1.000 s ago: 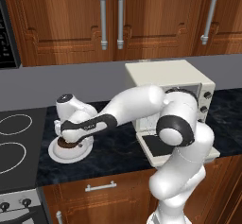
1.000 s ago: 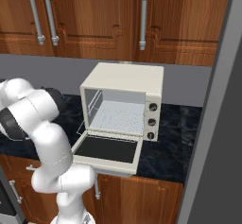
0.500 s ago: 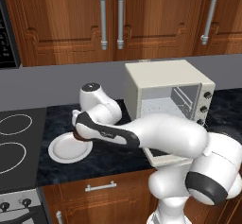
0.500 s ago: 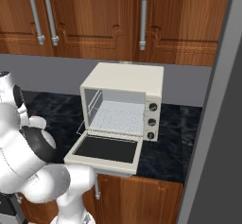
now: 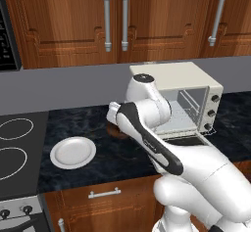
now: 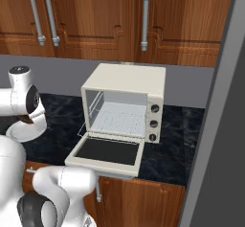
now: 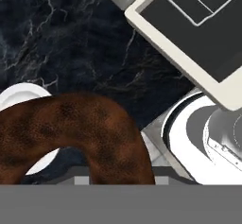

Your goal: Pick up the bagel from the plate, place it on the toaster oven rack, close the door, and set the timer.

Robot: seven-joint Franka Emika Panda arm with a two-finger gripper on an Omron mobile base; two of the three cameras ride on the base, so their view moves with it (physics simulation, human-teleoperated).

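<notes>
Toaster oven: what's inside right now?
The toaster oven has its door folded down. Inside sits the pale wire rack, bare. The bagel is at the gripper, above the counter. The inner right wall is hidden behind the oven's knob panel.

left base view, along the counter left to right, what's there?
Stove burners → plate → bagel at the arm's hand → open door → toaster oven.

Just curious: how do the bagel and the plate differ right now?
The bagel is dark brown; the plate is white. The bagel is a ring with a hole; the plate is a flat disc. The bagel is lifted off the counter; the plate lies on it. Both are round.
</notes>
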